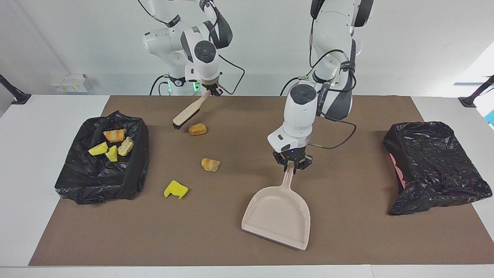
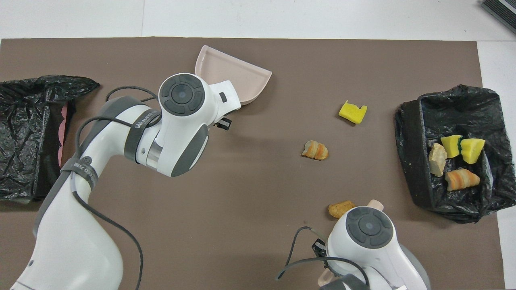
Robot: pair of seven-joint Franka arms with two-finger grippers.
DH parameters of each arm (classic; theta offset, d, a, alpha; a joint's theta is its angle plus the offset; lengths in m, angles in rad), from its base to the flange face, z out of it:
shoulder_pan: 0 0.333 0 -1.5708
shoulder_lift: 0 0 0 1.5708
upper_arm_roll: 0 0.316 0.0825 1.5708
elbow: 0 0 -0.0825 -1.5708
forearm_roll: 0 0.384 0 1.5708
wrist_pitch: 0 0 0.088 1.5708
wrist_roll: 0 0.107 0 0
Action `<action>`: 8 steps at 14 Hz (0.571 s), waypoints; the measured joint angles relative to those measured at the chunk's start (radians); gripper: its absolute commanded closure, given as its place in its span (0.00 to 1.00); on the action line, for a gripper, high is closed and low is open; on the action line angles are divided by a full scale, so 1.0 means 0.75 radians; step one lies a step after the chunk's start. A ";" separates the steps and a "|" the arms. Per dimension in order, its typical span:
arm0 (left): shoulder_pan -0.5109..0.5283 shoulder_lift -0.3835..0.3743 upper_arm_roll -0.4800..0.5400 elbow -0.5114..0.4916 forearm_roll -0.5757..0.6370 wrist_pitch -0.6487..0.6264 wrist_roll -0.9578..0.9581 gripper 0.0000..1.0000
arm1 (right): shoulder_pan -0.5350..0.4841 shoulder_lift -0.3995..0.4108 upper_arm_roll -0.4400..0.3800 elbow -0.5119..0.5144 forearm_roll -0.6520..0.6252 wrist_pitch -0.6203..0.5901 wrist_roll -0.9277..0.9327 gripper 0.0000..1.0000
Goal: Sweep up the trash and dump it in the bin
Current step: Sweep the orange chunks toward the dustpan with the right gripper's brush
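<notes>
Nearest the robots, close to their edge of the brown mat (image 1: pixel 347 231), the right gripper (image 1: pixel 214 89) is clamping the handle of a wooden brush (image 1: pixel 188 112), which is slanting down so its dark bristles are meeting the mat just beside a brown bread-like roll (image 1: pixel 197 129). Farther out, toward the middle of the mat, an orange-tan striped croissant-like piece (image 1: pixel 210 164) is lying alone, and farther still a yellow spongy wedge (image 1: pixel 175 189) with a notch cut in it is sitting well apart from it. Bare mat is lying open all around these three loose pieces. The left gripper (image 1: pixel 292 164) is gripping the handle of a pale pink dustpan (image 1: pixel 278 216), whose empty tray is hovering above the mat and widening toward the table's outer edge. At the right arm's end of the table, a bin lined with a black bag (image 1: pixel 77 181) is straddling the mat's edge and holding four pieces: two yellow wedges (image 1: pixel 98 149), a striped roll (image 1: pixel 114 135) and a pale tan chunk (image 1: pixel 126 146). At the left arm's end, a second black-bagged bin (image 1: pixel 436 166) is lying tipped on its side across the mat's edge, a strip of pink showing at its mouth.
</notes>
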 measured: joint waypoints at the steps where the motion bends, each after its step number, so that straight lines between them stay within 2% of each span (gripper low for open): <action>1: 0.012 -0.048 0.000 -0.069 0.000 0.000 0.097 1.00 | 0.001 0.003 0.004 -0.014 0.015 0.041 0.000 1.00; 4: 0.031 -0.184 0.000 -0.243 0.000 -0.001 0.427 1.00 | 0.003 0.036 0.011 -0.034 0.035 0.136 -0.050 1.00; 8: 0.065 -0.287 0.001 -0.390 0.000 -0.015 0.900 1.00 | -0.024 0.125 0.005 -0.012 0.036 0.291 -0.250 1.00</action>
